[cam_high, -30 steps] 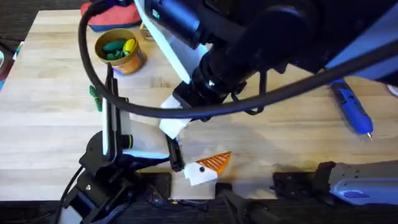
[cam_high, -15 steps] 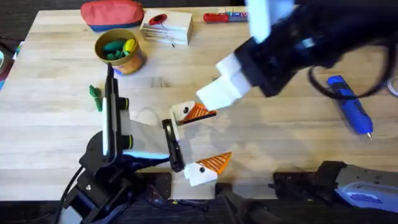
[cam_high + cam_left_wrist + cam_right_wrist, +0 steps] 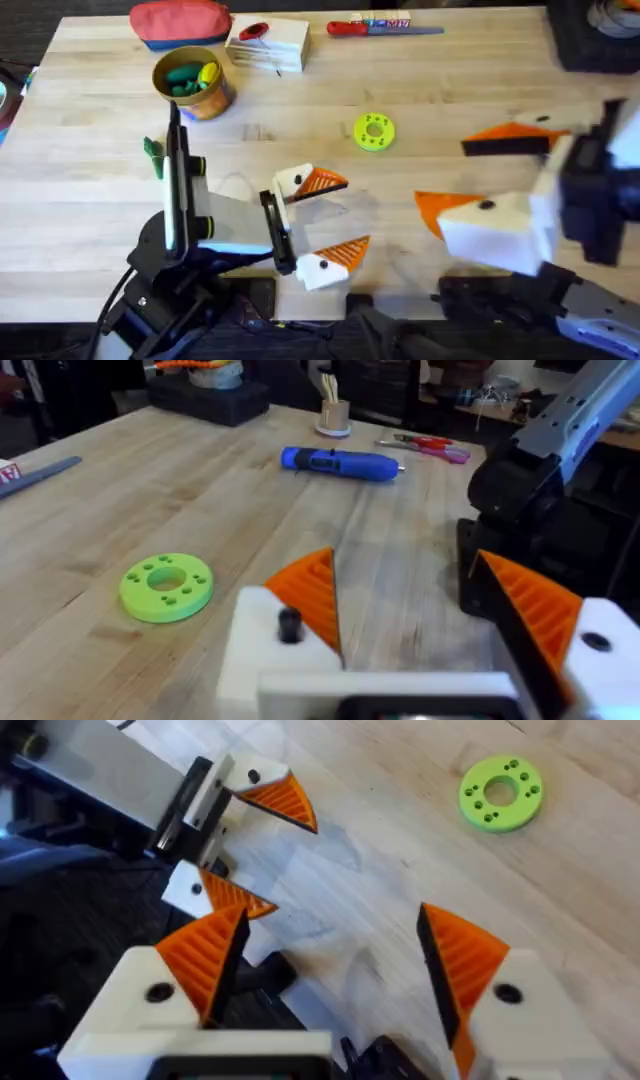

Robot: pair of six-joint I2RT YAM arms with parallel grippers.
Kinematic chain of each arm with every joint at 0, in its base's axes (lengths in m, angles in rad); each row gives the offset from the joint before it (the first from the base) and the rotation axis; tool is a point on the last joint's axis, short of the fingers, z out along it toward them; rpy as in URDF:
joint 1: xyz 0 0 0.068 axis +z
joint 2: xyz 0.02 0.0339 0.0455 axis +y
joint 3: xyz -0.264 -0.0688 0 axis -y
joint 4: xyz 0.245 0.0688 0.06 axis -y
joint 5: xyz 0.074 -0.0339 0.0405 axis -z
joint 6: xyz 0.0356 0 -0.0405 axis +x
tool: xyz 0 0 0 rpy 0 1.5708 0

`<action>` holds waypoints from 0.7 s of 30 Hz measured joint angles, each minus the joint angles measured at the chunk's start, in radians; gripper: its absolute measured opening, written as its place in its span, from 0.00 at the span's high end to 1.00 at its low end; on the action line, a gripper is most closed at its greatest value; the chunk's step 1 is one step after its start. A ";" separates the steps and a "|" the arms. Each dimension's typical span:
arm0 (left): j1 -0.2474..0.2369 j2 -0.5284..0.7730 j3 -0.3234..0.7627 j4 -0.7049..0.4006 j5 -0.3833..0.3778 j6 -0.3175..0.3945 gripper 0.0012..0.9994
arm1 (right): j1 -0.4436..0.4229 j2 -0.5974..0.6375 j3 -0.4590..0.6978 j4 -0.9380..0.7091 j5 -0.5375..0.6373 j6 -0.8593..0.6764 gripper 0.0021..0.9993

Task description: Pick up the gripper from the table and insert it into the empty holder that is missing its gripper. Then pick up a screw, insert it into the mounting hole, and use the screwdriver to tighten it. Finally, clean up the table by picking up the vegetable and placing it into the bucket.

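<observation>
Two grippers sit low over the wooden table [image 3: 480, 120] in my overhead view. The left gripper [image 3: 325, 225] lies near the front edge, its white fingers spread wide, both carrying orange ribbed tips. The right gripper [image 3: 480, 175] hangs large at the right, also spread wide, gripping nothing. The green disc [image 3: 374, 132] lies between them, farther back. The bucket [image 3: 190, 82] stands at the back left with green and yellow pieces inside; the vegetable [image 3: 152, 153] lies on the table just in front of it, beside the left arm. A red pouch [image 3: 180, 22] and a red-handled file [image 3: 385, 27] rest along the far edge. From the left wrist, I see its own fingers [image 3: 300, 600] apart, the disc [image 3: 167, 585] just beyond them, and the blue screwdriver [image 3: 340, 463] lying farther off. From the right wrist, its fingers [image 3: 205, 960] stand wide above bare wood, with the left gripper [image 3: 262, 845] and the disc [image 3: 502, 790] ahead.
</observation>
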 joint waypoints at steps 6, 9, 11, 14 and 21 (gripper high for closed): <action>0.000 0.000 0.000 0.002 -0.025 0.006 0.74 | 0.000 -0.083 -0.053 -0.017 -0.008 0.044 0.00; 0.000 0.000 0.000 0.003 -0.033 0.009 0.99 | 0.000 -0.083 -0.065 -0.027 -0.008 0.052 0.01; 0.000 0.000 0.000 0.002 -0.037 0.009 0.98 | 0.000 -0.081 -0.068 -0.029 -0.017 0.053 0.01; 0.000 0.000 0.000 0.003 -0.040 0.009 0.98 | 0.000 -0.081 -0.068 -0.029 -0.033 0.052 0.01; 0.000 0.000 0.000 0.003 -0.040 0.009 0.98 | 0.000 -0.082 -0.070 -0.029 -0.045 0.052 0.00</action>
